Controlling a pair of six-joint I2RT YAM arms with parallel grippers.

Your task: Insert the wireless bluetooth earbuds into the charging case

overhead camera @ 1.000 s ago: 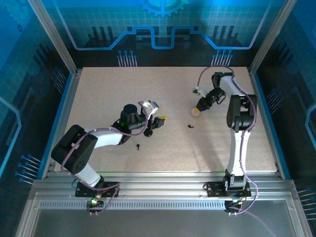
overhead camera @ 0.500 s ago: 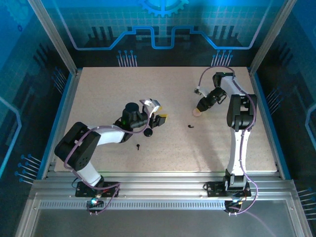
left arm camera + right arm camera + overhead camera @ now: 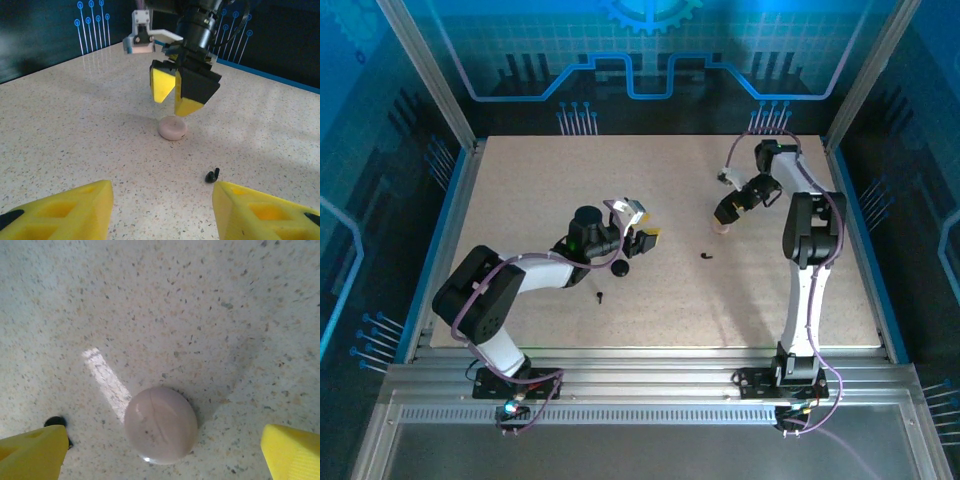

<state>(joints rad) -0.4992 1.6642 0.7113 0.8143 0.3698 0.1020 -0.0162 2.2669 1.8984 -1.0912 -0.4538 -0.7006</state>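
One tiny black earbud (image 3: 706,256) lies mid-table, just ahead of my left gripper's right finger (image 3: 212,175) and partly behind my right gripper's left finger (image 3: 57,421). The other earbud (image 3: 601,296) lies nearer the front. The black round charging case (image 3: 620,267) sits close under the left wrist. My left gripper (image 3: 645,240) (image 3: 160,210) is raised, level and open, holding nothing. My right gripper (image 3: 723,216) (image 3: 175,97) (image 3: 162,455) hangs open over a pale pink round puck (image 3: 720,228) (image 3: 172,128) (image 3: 160,425) without touching it.
The speckled tabletop (image 3: 540,190) has free room at the back left and front right. Aluminium frame posts and blue walls close it in; a rail (image 3: 640,375) runs along the near edge by the arm bases.
My right gripper has opened wide and let go of the pink puck, which now rests on the table. The left arm has shifted slightly.
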